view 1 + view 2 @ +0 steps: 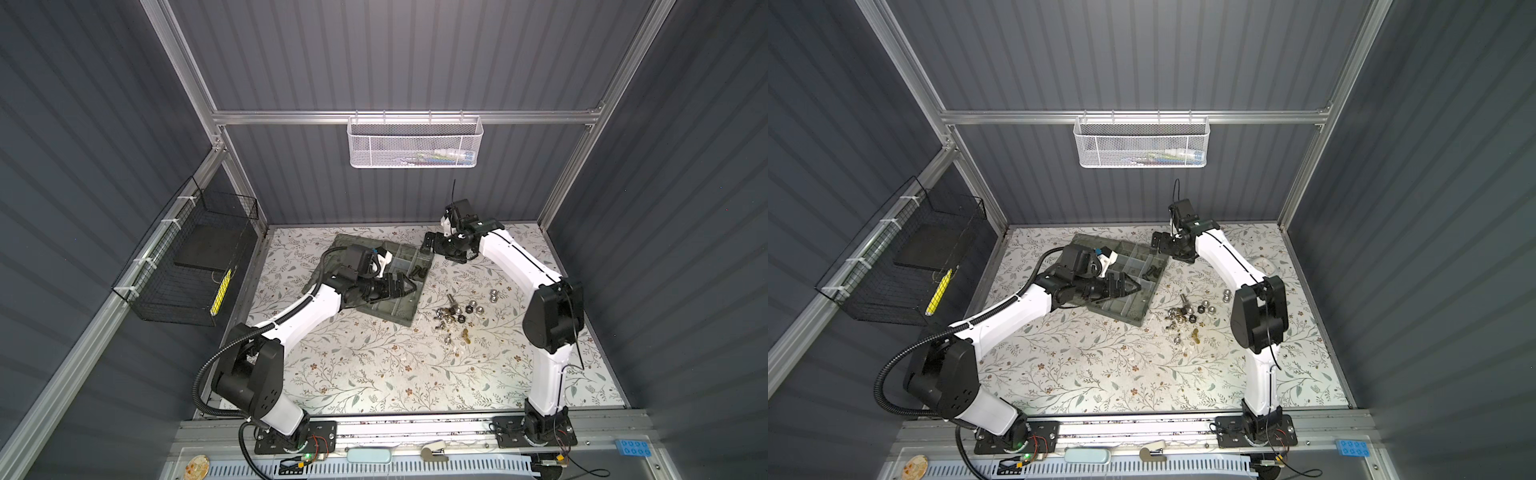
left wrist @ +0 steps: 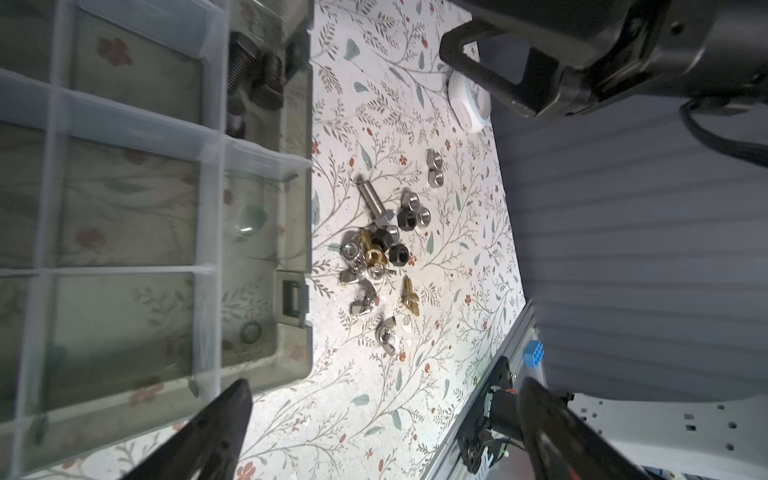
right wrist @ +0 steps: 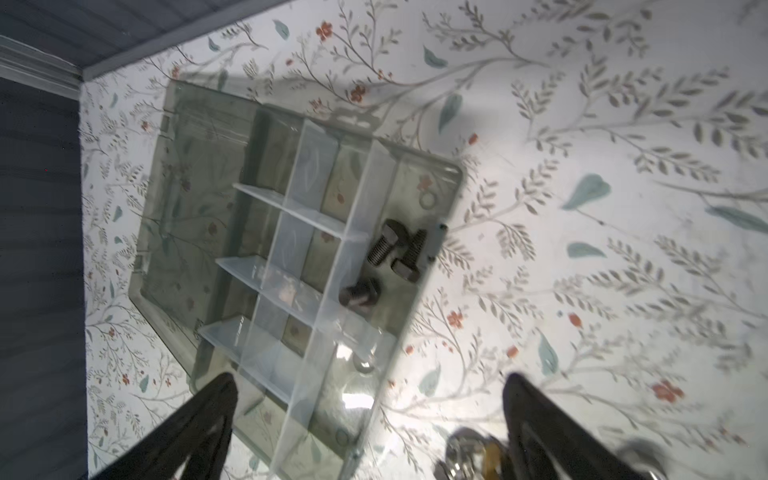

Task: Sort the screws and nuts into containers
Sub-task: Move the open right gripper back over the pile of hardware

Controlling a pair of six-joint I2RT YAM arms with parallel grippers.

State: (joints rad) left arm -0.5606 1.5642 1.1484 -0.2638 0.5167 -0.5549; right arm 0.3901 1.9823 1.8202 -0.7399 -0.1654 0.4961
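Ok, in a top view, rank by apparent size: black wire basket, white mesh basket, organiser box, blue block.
1. Largest: black wire basket.
2. Then white mesh basket and organiser box, too alike to rank: the left arm covers part of the box, and the basket hangs nearer the camera.
3. Smallest: blue block.

No lettering, brand, number or sign can be read anywhere in this robot work cell. The face of a small round white plastic disc [image 2: 469, 104], lying near the right edge of the floral-patterned tabletop [image 1: 374, 374], carries faint blue-grey markings, too blurred to make out. A yellow strip [image 1: 220, 292] with dark marks, standing in the black wire basket [image 1: 166, 307] on the left wall, is too small to decipher. Coloured packaging [image 1: 440, 157] inside the white mesh basket [image 1: 374, 145] on the back rail is equally illegible.
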